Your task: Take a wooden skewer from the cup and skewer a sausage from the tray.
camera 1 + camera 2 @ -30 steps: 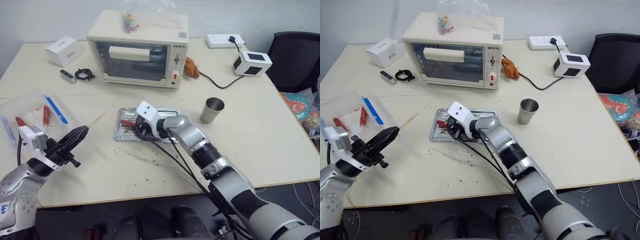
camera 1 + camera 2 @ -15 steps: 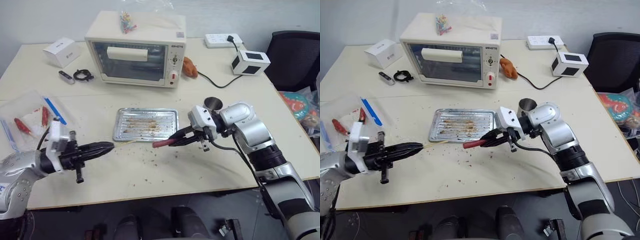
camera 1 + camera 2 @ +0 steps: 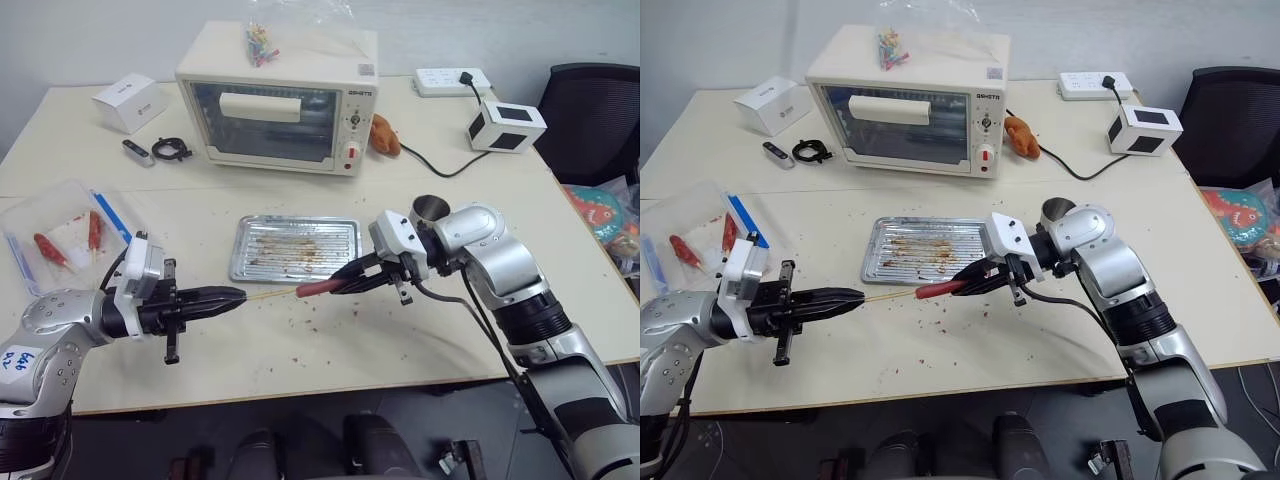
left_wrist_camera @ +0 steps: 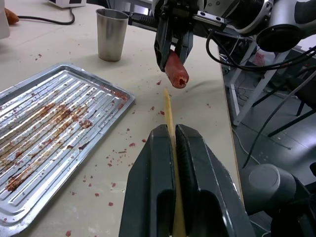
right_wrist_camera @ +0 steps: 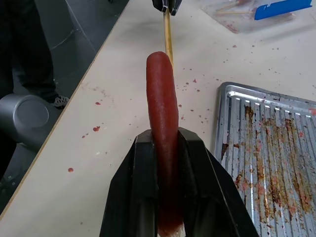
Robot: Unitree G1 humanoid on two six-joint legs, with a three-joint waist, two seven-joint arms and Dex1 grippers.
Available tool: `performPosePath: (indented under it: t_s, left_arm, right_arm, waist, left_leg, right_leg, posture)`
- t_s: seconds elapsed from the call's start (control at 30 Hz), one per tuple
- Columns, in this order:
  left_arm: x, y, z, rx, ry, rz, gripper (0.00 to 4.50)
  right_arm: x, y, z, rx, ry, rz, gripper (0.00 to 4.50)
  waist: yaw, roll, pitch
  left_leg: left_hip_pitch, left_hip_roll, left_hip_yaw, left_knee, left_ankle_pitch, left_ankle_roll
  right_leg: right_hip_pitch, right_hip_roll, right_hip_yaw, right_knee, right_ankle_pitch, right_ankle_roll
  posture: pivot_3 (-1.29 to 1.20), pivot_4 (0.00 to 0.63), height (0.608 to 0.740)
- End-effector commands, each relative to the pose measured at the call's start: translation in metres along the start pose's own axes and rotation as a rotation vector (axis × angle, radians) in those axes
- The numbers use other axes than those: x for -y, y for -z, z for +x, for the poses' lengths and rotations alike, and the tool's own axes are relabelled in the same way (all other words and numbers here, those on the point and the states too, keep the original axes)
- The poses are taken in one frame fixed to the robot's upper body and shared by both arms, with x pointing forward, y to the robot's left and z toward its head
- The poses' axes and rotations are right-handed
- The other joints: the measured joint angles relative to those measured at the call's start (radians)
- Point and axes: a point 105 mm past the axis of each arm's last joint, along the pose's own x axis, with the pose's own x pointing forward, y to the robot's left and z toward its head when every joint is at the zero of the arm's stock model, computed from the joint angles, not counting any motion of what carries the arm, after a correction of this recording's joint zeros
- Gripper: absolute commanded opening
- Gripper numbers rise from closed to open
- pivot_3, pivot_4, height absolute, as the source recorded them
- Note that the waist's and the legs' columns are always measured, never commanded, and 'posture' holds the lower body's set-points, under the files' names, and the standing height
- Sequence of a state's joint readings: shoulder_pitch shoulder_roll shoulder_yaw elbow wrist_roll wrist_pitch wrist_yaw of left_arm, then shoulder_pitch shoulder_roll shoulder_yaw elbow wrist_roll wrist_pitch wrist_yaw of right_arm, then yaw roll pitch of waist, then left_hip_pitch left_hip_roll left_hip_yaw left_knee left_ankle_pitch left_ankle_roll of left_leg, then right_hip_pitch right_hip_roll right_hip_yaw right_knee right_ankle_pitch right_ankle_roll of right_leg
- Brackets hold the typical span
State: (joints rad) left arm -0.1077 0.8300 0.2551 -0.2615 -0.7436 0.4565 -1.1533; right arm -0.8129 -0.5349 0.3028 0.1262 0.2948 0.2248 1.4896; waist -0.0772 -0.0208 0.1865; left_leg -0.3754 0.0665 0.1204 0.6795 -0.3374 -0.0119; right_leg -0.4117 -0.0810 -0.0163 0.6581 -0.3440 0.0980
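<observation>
While held off the tabletop (image 3: 480, 300), thin pale tan wooden skewer (image 3: 268, 294) and slim glossy red sausage (image 3: 318, 288) face each other nearly tip to end, just in front of the near rim of the flat ribbed silver metal baking tray (image 3: 345, 232).

Left end effector (image 3: 236, 295): fingers together, clamped on the skewer. Stick projects straight out past the fingertips, roughly level, toward the right end effector.

Right end effector (image 3: 342, 282): clamped on the sausage; free red end sticks out beyond the fingertips toward the left end effector.

Key relation: long axes of stick and sausage close to one line, opposed. From the left wrist view, skewer point (image 4: 166, 94) just short of the sausage end (image 4: 176, 74) and slightly below it; contact not confirmed, small offset judged likely. From the right wrist view, stick appears just behind and beside the sausage tip. Neither arm clearly nearer; gap closable from either side.

Room: open tabletop beneath both end effectors, only red crumbs. Tray rim just beyond the meeting point, away from the robot. Small shiny steel tumbler (image 3: 430, 209) behind the right end effector, near its wrist. Tabletop front edge well apart on the robot's side.

Next move (judgement): small lift or tilt to centre the point on the sausage end, then straight push along the shared axis. Risk: point glancing off the glossy skin.
</observation>
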Motion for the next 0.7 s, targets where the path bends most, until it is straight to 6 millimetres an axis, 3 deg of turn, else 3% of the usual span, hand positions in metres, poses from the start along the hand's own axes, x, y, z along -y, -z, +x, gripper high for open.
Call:
performPosePath:
  t_s: [0.03,0.7]
  left_arm:
    - [0.0,-0.004,-0.001,0.009,0.002,0.031,0.0]
    - [-0.002,0.0,0.012,0.033,0.012,0.036,0.0]
  right_arm:
    - [0.001,-0.005,-0.004,0.008,0.01,-0.018,0.24]
    - [0.008,-0.013,0.013,0.023,-0.001,-0.007,0.24]
  waist:
    - [0.0,0.0,0.0]
    - [0.001,0.0,0.0]
  left_leg:
    - [0.0,0.0,0.0,0.0,0.0,0.0]
    - [0.0,0.0,0.0,0.001,0.0,0.0]
  right_leg:
    - [0.0,0.0,0.0,0.0,0.0,0.0]
    - [0.0,0.0,0.0,0.001,0.0,0.0]
  posture:
    - [0.0,0.15,0.74]
    - [0.0,0.15,0.74]
